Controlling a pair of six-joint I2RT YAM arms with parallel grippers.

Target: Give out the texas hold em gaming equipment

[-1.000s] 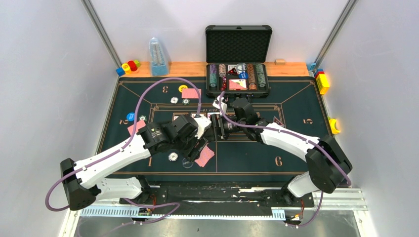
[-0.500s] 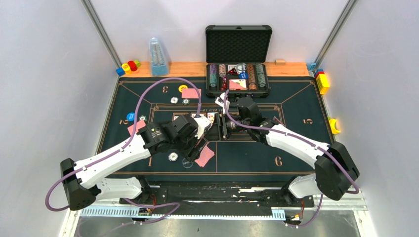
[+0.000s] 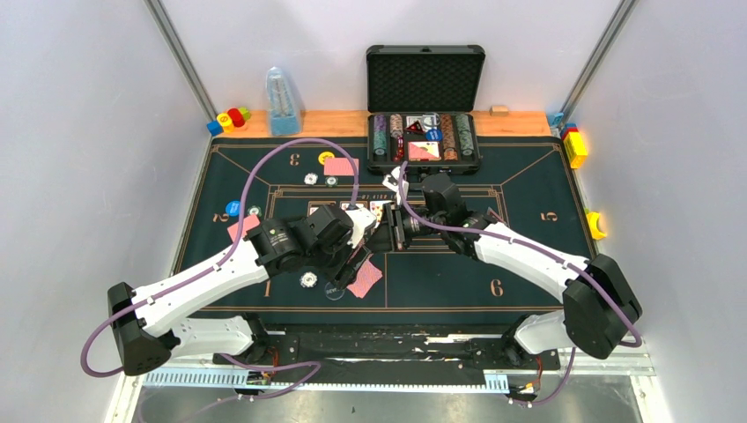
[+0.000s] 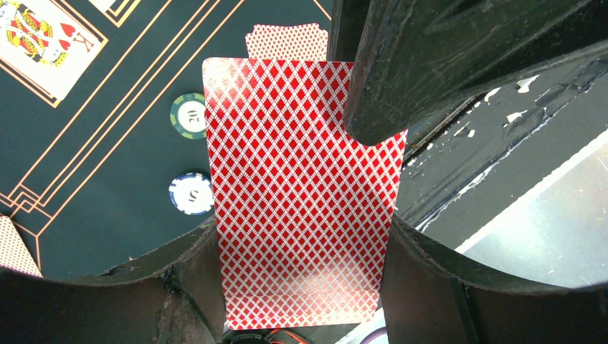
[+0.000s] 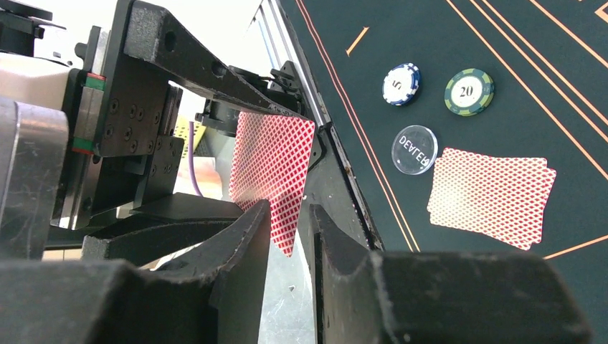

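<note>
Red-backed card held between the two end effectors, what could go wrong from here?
1. The right end effector brackets only a corner of the red-backed card; such a thin hold may slip.
2. The left end effector clamps the card's long edges; pulling before it releases could buckle the card.
3. A dropped card might land on the dealer button nearby.

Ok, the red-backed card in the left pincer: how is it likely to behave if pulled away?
The red-backed card looks thin and flat, so it is probably light and bendy. The left pincer spans its side edges, so a harder squeeze could bow it. The sheen on its back suggests it may slip inside the right pincer.
</note>
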